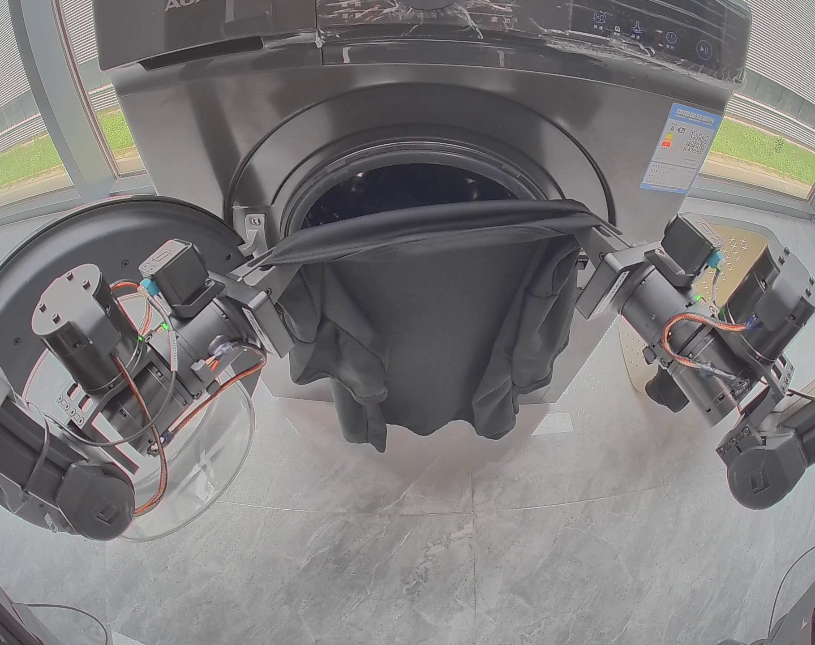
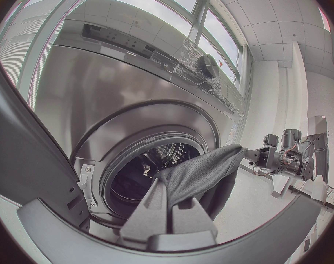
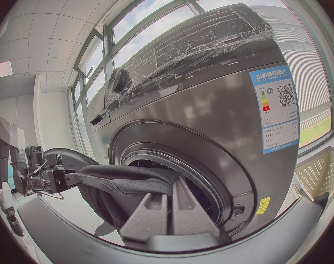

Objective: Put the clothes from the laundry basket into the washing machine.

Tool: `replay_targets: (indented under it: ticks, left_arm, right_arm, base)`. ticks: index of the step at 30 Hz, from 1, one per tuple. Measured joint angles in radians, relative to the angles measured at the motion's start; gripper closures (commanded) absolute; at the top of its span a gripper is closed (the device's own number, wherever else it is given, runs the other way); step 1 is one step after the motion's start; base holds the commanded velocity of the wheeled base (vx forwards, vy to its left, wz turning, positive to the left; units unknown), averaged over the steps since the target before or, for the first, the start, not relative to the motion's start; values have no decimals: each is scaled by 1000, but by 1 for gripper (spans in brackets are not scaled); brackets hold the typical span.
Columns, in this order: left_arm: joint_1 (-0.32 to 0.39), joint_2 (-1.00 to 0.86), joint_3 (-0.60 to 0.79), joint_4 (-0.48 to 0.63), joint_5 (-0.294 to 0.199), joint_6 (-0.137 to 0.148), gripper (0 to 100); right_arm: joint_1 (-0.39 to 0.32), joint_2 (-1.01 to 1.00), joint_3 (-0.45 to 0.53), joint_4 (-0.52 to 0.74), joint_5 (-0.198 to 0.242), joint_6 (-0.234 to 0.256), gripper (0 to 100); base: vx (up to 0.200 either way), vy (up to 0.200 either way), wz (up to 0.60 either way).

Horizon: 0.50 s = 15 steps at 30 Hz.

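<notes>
A dark grey garment hangs stretched between my two grippers, right in front of the round opening of the grey washing machine. My left gripper is shut on its left end, seen up close in the left wrist view as grey mesh cloth pinched between the fingers. My right gripper is shut on the right end, where the cloth bunches over its fingers. The top edge of the garment runs taut across the lower part of the opening; the rest drapes down toward the floor.
The machine's door stands swung open at the left, behind my left arm. A pale perforated laundry basket stands to the right of the machine. Grey tiled floor lies in front.
</notes>
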Motion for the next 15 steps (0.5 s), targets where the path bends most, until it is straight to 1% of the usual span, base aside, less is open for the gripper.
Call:
replay_targets:
  ticks: [5, 10, 15]
  left_arm:
    - [0, 4, 0, 0, 0, 0, 100]
    - [1, 6, -3, 0, 0, 0, 100]
    - [1, 7, -7, 0, 0, -1, 100]
  right_arm:
    - [-9, 0, 0, 5, 0, 0, 100]
    - [-51, 1, 1, 8, 0, 0, 100]
    - [-66, 0, 1, 10, 0, 0, 100]
  base:
    - [0, 0, 0]
    - [0, 0, 0]
    - [0, 0, 0]
